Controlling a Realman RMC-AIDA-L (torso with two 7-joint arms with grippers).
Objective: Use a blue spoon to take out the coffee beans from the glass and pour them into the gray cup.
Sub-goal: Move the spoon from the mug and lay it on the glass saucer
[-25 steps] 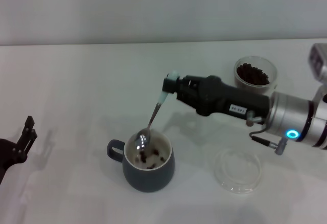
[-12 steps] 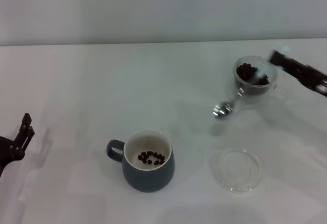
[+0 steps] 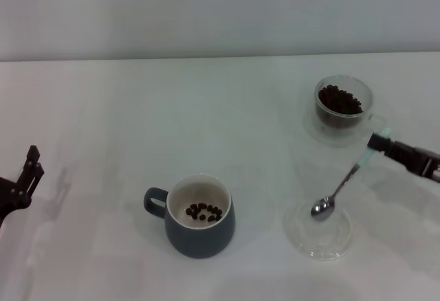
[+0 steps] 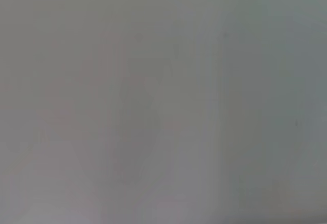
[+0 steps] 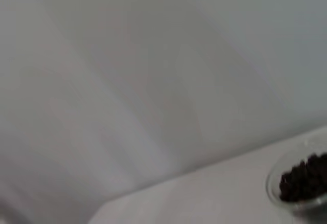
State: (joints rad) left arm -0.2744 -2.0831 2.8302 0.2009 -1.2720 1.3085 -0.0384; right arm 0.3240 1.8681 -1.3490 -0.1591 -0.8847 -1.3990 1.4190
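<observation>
Head view: right gripper [image 3: 382,143] at three o'clock clamps the blue spoon [image 3: 338,192], bowl empty above the saucer [image 3: 320,232]. Lower it onto the clear saucer, then let go.

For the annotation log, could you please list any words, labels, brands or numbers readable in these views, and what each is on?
None: no readable text shows in any view.
The gray cup, the glass, the blue spoon and the clear saucer carry no markings.
The right hand shows no label either.
</observation>
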